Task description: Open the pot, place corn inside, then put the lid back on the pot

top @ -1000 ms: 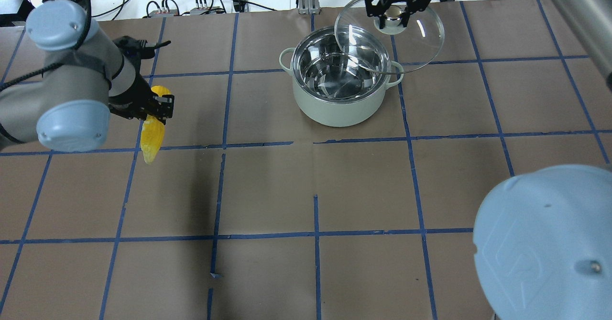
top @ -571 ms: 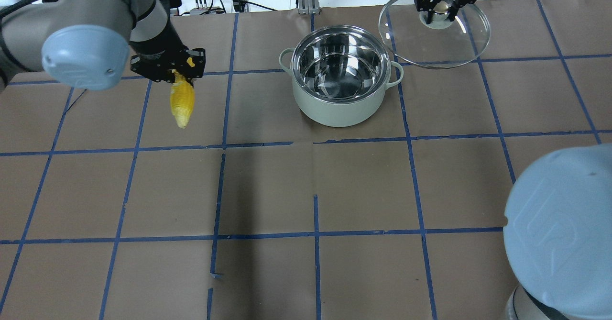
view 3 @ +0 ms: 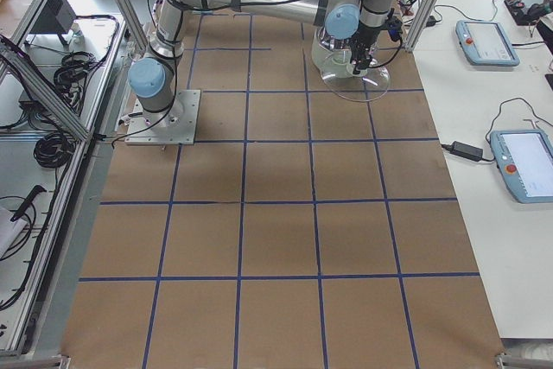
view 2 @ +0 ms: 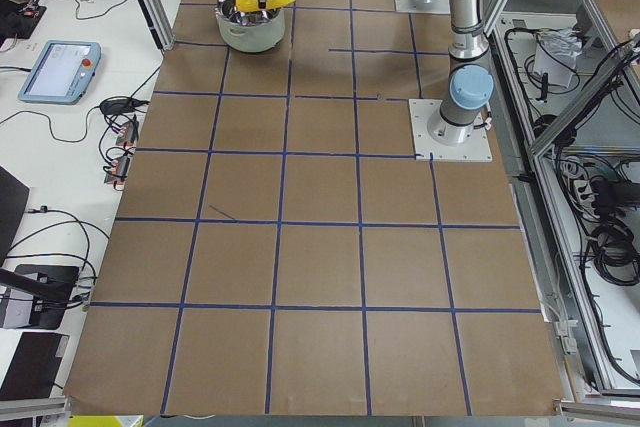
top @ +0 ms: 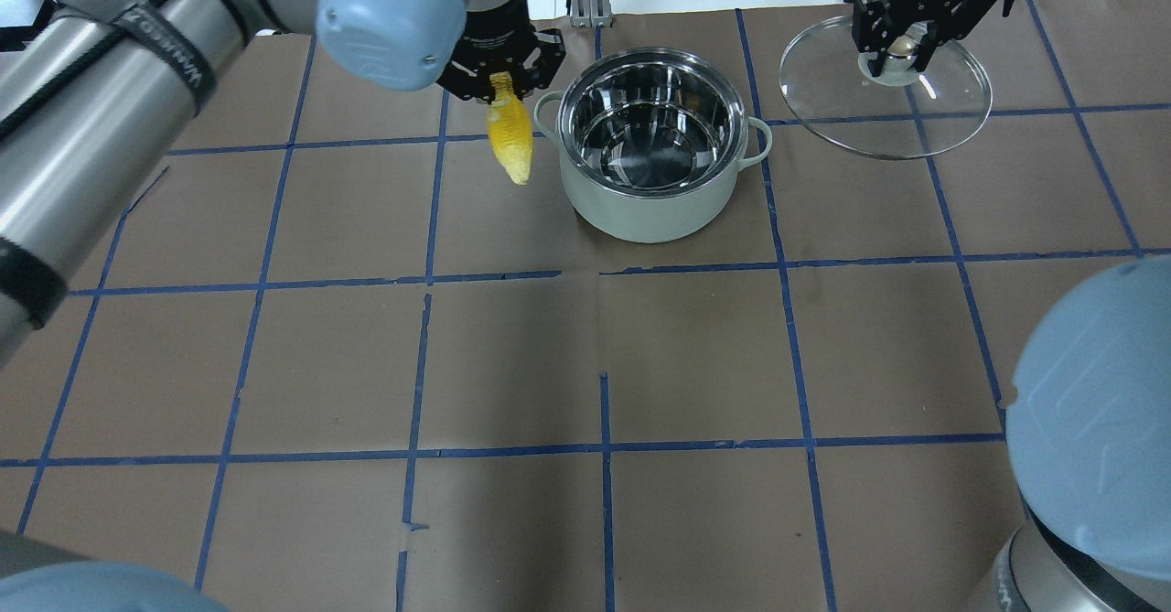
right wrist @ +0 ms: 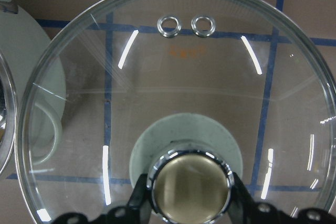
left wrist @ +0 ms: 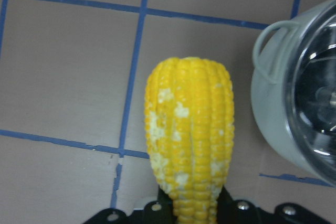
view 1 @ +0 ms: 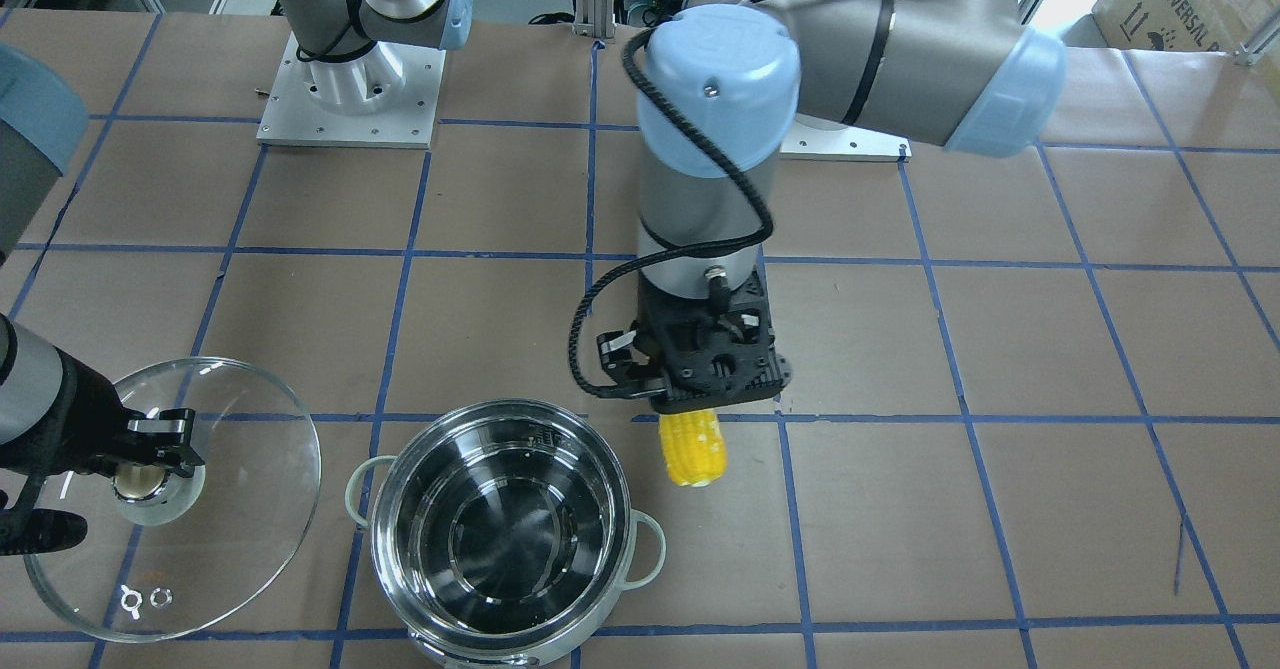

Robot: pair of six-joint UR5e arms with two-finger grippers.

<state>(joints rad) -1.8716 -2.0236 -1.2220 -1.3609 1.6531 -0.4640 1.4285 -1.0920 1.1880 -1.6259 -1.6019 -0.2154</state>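
Across the counter [view 1: 1000,349] from the robot, the left hand [view 1: 690,404] is clamped on the corn [view 1: 692,452]. The cob hangs below it, just beside the open pot [view 1: 500,539] and outside its rim. Farther along, the right hand [view 1: 148,461] has its fingers closed around the knob [view 1: 138,486] of the glass lid [view 1: 230,509], which it holds off to the side of the pot.

From behind and above the robot, the cob tapers downward next to the pot's left side. The pot's shiny inside holds nothing. The lid is apart from the pot on its right, under the right hand. The lid's edge is held clear of the counter.

From the table's end on the robot's left, the yellow cob shows small and far off at the pot. From the opposite end, the lid sits under the near arm's hand.

On the left wrist camera, the cob fills the middle, gripped at its near end, with the pot's loop handle [left wrist: 273,45] close on the right.

On the right wrist camera, both fingers press the knob's sides, and the two vent rings [right wrist: 186,24] lie on the far side of the glass.
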